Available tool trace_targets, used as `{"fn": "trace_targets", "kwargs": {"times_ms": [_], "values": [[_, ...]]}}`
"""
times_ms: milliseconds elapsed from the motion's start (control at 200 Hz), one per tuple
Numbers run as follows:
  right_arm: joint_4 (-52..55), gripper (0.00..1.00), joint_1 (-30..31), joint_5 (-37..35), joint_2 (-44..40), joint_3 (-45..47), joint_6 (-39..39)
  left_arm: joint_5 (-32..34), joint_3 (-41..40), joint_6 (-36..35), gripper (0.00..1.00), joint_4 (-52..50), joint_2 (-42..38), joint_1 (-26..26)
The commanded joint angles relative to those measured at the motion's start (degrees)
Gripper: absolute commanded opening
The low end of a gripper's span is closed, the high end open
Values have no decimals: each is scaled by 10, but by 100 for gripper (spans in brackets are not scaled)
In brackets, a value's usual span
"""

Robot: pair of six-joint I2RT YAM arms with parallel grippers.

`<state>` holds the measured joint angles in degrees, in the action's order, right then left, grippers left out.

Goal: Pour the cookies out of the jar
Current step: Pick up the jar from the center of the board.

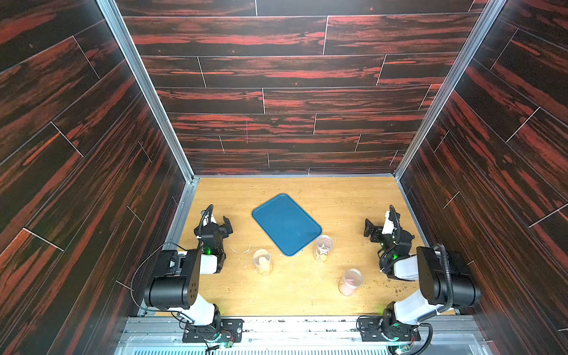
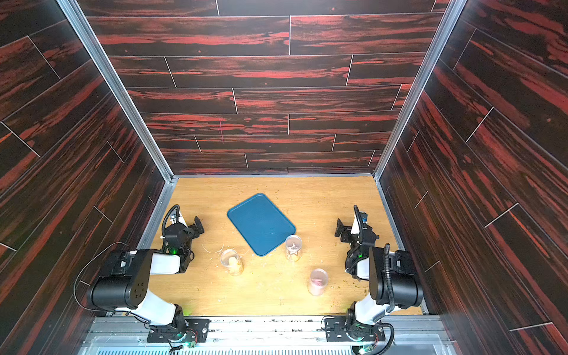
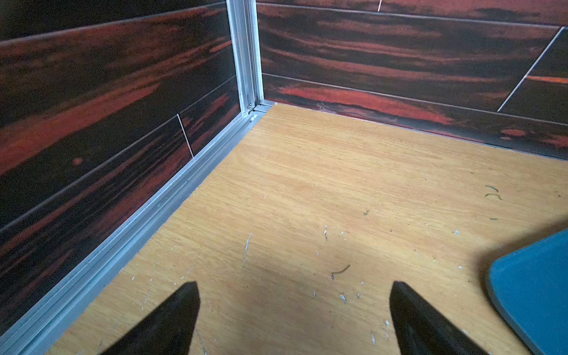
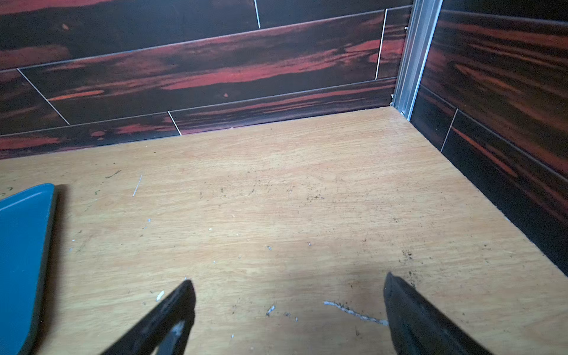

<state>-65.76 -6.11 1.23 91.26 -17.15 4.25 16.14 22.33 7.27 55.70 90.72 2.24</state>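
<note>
Plainly, the pour has not begun: nothing is grasped and every piece sits in a container. Nearest the arm bases, on the light wooden desk, a clear plastic jar of pink rounds stands toward the right arm. A little farther, toward the left arm, a clear jar of pale tan pieces stands upright. Farther again, a clear jar with a star-shaped piece stands just beside the near right edge of the flat blue rounded plastic tray; whether it touches I cannot tell. The cookies are thus split among three jars, with none on the tray. I can make out no lids.

Level with the tray, the left tool and the right tool sit low at either side of the desk. Each has its jaws wide apart with nothing between them, and each is aimed at a far corner, away from the jars.

The step in hand is the approach. I judge the next move calls for one arm to swing inward, close on a jar's wall, lift it over the tray and tip its mouth down. Which jar comes first cannot be told.
</note>
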Motion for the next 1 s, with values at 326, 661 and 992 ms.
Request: {"fn": "trace_targets", "kwargs": {"times_ms": [326,661,992], "values": [[-6,98,2,-4,-14,-4,-3,2,-5,-6,100,7,-1,0],[-6,98,2,-4,-14,-4,-3,7,-6,-6,100,16,1,-1],[-6,98,1,0,-14,-3,0,2,-5,-6,100,2,-2,0]]}}
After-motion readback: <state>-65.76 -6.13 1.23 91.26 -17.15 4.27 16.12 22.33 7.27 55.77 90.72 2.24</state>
